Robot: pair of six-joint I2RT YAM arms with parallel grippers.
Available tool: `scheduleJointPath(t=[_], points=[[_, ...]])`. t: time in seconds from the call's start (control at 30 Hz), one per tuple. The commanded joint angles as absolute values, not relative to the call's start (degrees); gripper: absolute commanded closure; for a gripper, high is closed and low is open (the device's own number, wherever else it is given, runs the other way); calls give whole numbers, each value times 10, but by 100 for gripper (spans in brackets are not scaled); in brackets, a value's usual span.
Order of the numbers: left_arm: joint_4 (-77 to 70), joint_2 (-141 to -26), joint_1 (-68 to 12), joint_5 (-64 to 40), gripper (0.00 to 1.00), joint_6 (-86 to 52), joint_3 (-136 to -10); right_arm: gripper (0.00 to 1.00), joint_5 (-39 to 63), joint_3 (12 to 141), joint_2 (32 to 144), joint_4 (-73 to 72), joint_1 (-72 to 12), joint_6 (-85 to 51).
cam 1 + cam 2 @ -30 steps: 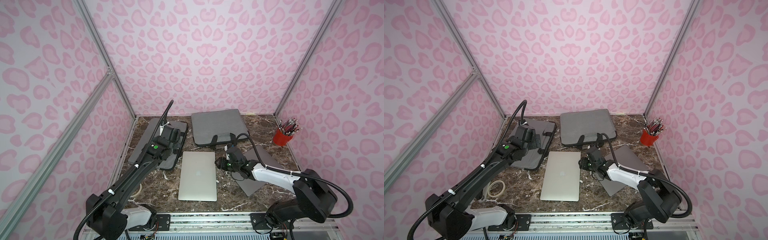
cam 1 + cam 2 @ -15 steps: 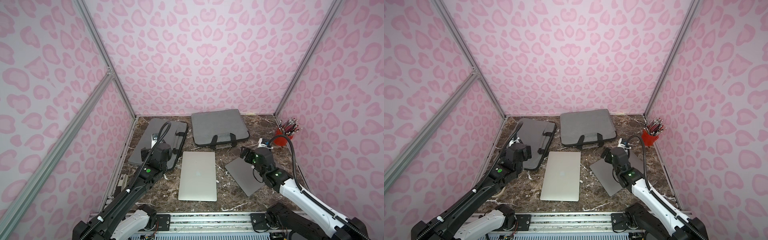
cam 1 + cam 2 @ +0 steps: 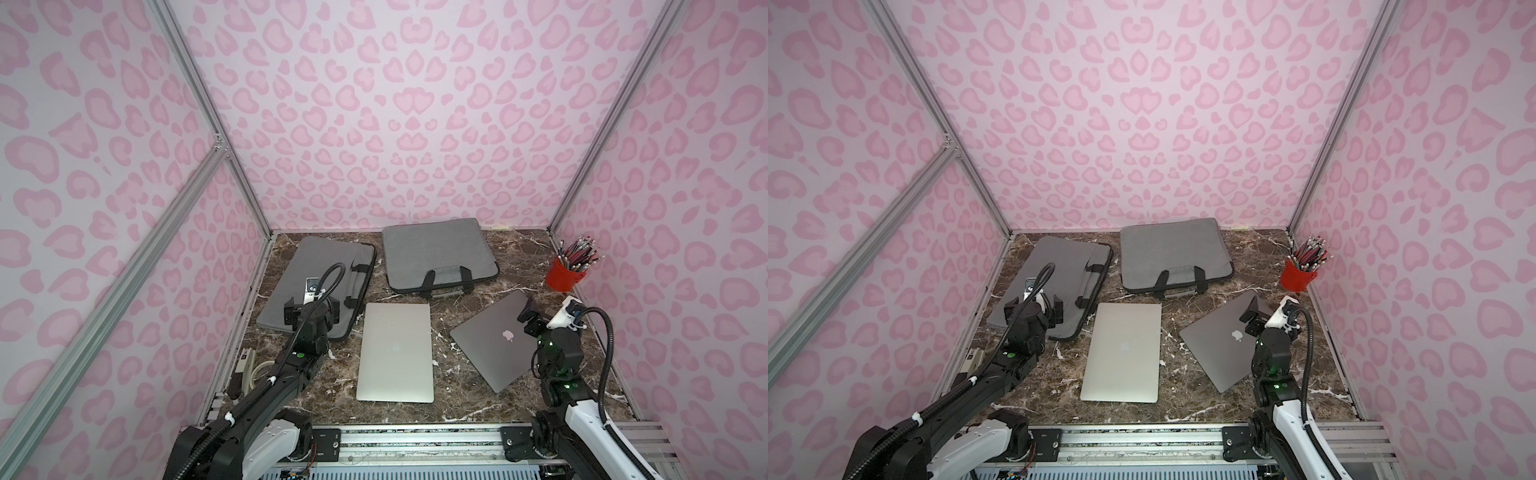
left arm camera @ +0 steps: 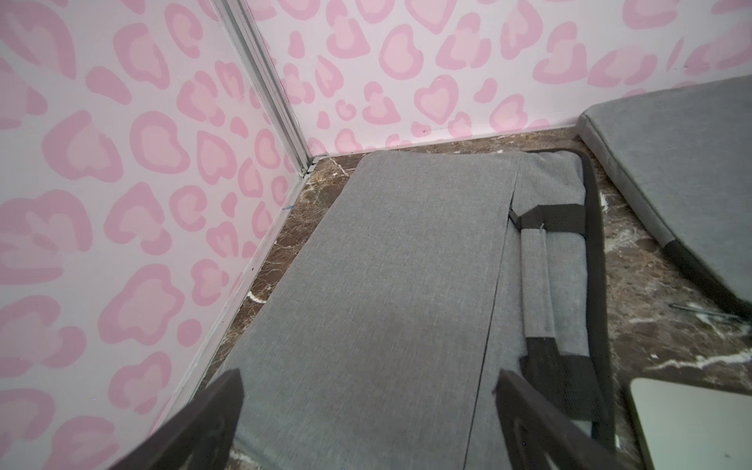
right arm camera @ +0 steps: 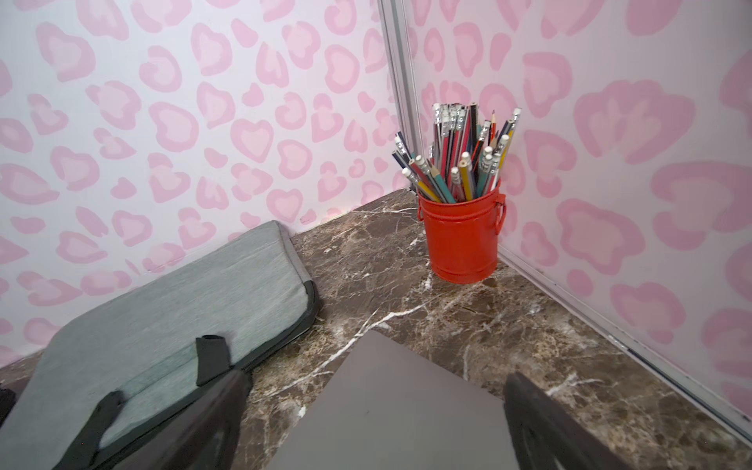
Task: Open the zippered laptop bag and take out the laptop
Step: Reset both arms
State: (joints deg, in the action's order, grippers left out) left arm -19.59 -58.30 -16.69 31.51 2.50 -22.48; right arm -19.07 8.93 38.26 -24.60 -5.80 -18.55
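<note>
Two grey zippered laptop bags lie at the back in both top views: one at the left (image 3: pixel 316 274) (image 3: pixel 1059 270) and one in the middle (image 3: pixel 438 253) (image 3: pixel 1173 253). A shut silver laptop (image 3: pixel 395 353) (image 3: pixel 1123 353) lies flat at centre, outside the bags. A dark grey laptop (image 3: pixel 494 340) (image 3: pixel 1221 345) lies at the right. My left gripper (image 3: pixel 311 311) (image 4: pixel 368 382) hovers open over the left bag's near end (image 4: pixel 386 264). Above the dark laptop's far corner (image 5: pixel 398 415), my right gripper (image 3: pixel 530 320) (image 5: pixel 376 380) is open and holds nothing.
A red cup of pencils (image 3: pixel 567 274) (image 5: pixel 462 240) stands in the back right corner. A tape roll (image 3: pixel 257 370) lies on the table near its left front edge. Pink patterned walls close in three sides of the marble table (image 3: pixel 465 399).
The left arm has drawn back toward the front. The right gripper opened, left the silver laptop's right edge and swung right over the dark laptop. The left gripper retreated to the left bag's near end.
</note>
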Motion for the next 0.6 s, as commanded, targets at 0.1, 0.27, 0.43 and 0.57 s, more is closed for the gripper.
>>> scheduleJointPath(t=[0.1,0.27,0.43,0.57], points=[[-326,-620,-123,270,1,37,-188,1,-157,57,445,-415,-39,-115],[-389,-682,-96,203,1,26,-175,1,-133,54,511,-494,-18,-95],[-455,-770,-84,189,1,30,-190,1,-123,57,580,-566,0,-91],[-466,-833,-79,164,1,39,-224,1,-117,62,630,-606,2,-89]])
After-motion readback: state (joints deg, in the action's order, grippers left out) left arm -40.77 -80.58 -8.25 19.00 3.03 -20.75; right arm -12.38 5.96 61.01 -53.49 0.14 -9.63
